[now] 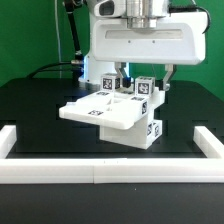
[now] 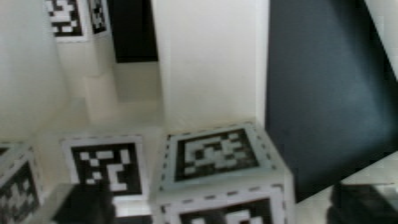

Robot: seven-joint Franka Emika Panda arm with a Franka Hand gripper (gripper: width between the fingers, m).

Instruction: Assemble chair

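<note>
The chair [image 1: 112, 112], part-built, was seen mid-worktop [image 1: 30, 100] in the exterior view: a flat slab [image 1: 100, 113] lying roughly level w/ tagged blocks standing at its far edge and a cube [image 1: 153, 131] at its corner on the exterior view's right. A white rail [image 1: 100, 177] ran along the near edge of the worktop, well apart from the chair.

The arm [image 1: 135, 35] was seen directly above the far blocks, w/ the pincer [image 1: 133, 72] low over them. The jaws stood about three-quarters open and were closing, but nothing was gripped yet; fingertips were hard to make out vs the dark background. In the wrist view a tagged block [image 2: 217, 160] was seen very close, w/ a second one [image 2: 103, 160] just beside it and a tall white upright [image 2: 210, 60] behind.

Risks, as judged:
- If the jaws were shut off-centre, a block could be pushed sideways and tilted instead of held, since the blocks stood close together.
- A neighbouring block could be clipped by a finger, as little gap was visible betw. them.
- The slab looked only loosely seated, so a downward or sideways shove could shift the whole assy and spoil alignment.
- If a peg joint was only half seated, a lift could pull the part free or drag the chair along.
</note>
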